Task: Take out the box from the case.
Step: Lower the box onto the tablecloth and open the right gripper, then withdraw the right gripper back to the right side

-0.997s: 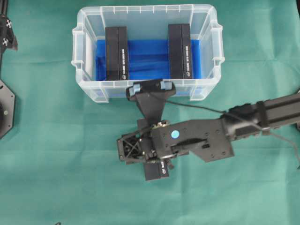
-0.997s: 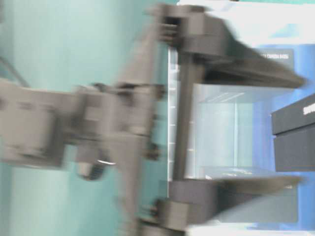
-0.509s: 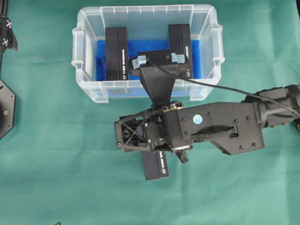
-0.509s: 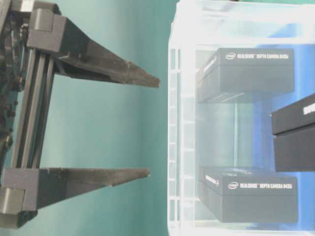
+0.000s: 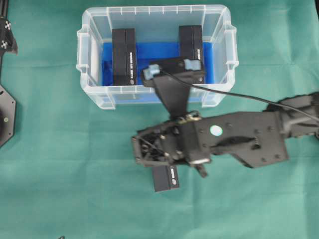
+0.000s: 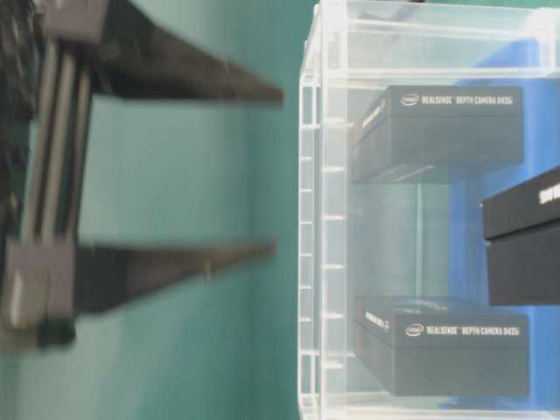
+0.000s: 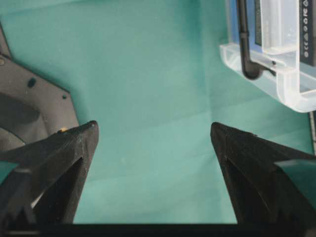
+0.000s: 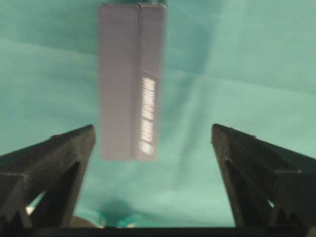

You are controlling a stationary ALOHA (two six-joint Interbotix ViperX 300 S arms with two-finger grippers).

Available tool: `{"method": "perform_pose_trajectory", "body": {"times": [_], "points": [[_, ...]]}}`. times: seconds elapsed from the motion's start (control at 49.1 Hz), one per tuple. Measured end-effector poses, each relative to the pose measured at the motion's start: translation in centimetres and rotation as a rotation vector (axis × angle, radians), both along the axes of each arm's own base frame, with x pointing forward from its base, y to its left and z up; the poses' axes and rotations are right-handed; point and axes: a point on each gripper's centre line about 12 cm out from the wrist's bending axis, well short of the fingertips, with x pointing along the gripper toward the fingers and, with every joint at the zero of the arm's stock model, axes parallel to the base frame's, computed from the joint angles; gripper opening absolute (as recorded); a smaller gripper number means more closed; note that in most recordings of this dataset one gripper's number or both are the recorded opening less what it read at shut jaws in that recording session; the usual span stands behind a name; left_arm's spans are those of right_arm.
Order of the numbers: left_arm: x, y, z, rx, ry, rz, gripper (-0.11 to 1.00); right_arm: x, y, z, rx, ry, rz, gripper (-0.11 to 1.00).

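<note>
Right gripper (image 8: 153,143): jaws spread wide, nothing between them. They hang over the green table (image 5: 60,189), pointing down. One black box (image 8: 131,79) lies flat on the cloth below and between the jaws, apart from both tips. In the overhead view that same box (image 5: 166,179) sits on the table on the near side of the case (image 5: 155,12), half hidden under the wrist. My read: this one is already out and set down clear of the case, and the open jaws mean it's let go.

Left gripper (image 7: 154,143): jaws also wide open, empty, over bare cloth at the far left. Case corner shows at the top right of its view. Looks parked out of the way so the right arm has the working space.

Case: clear plastic tub at the far middle of the table, blue cloth on its floor. Inside, two black boxes stand on edge: left box (image 5: 124,56) by the left wall, right box (image 5: 192,45) towards the right wall, partly covered by the right arm's camera mount. The gap between them presumably gives jaw room. A further box edge shows at the right of the table-level view; can't tell which box it belongs to.

Writing: the boxes seen through the case wall read "intel REALSENSE DEPTH CAMERA D435i" in white, with the oval Intel logo. White lettering on the table box is too blurred to read; likely the same. Small print on the case contents in the left wrist view is illegible.
</note>
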Motion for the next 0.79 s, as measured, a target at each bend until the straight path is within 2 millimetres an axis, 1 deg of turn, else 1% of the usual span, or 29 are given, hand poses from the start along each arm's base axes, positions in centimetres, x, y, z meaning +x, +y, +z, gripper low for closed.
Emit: {"method": "perform_pose_trajectory", "body": {"times": [0.102,0.224,0.346,0.468,0.611,0.712,0.794], "points": [[-0.1,0.0,0.1,0.001,-0.003,0.001,0.95,-2.8,0.8,0.6,-0.001,0.030,-0.012,0.94],[-0.1,0.0,0.1,-0.001,-0.004,0.003,0.95,-6.9,1.6,1.5,0.002,0.035,-0.047,0.94],[-0.1,-0.1,0.0,-0.002,-0.003,0.001,0.95,-11.2,2.2,1.8,0.008,0.028,-0.073,0.94],[0.0,-0.1,0.1,-0.001,-0.006,-0.004,0.95,-14.6,2.5,1.9,0.029,-0.008,-0.068,0.94],[-0.1,-0.1,0.1,0.000,-0.005,-0.002,0.95,-16.8,1.7,1.9,0.038,-0.028,-0.054,0.94],[-0.1,-0.2,0.1,0.000,-0.005,-0.002,0.95,-17.6,1.2,1.8,0.034,-0.029,-0.036,0.94],[-0.1,-0.2,0.1,-0.001,-0.007,-0.002,0.95,-17.8,0.1,1.7,0.027,-0.026,-0.027,0.94]]}}
